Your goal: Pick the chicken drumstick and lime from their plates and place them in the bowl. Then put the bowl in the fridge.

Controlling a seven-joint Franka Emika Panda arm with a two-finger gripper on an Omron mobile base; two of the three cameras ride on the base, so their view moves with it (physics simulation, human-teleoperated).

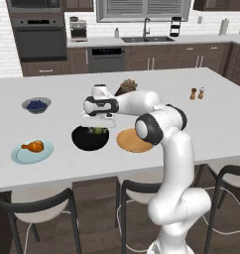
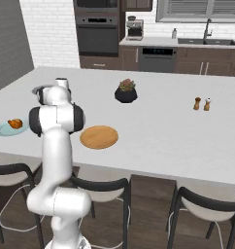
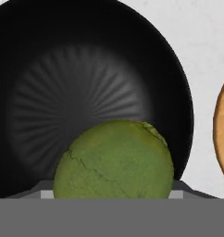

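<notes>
Hovering over the bowl (image 1: pixel 90 139), the gripper (image 1: pixel 98 128) is pinching the lime (image 3: pixel 114 159); releasing off-centre risks it bouncing out.

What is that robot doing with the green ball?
The green ball is a lime. The robot's gripper is holding it right over the black bowl, which has nothing in it so far. The wooden plate next to the bowl has nothing on it now. The chicken drumstick is still lying on the blue-green plate, so it has not been moved to the bowl yet.
</notes>
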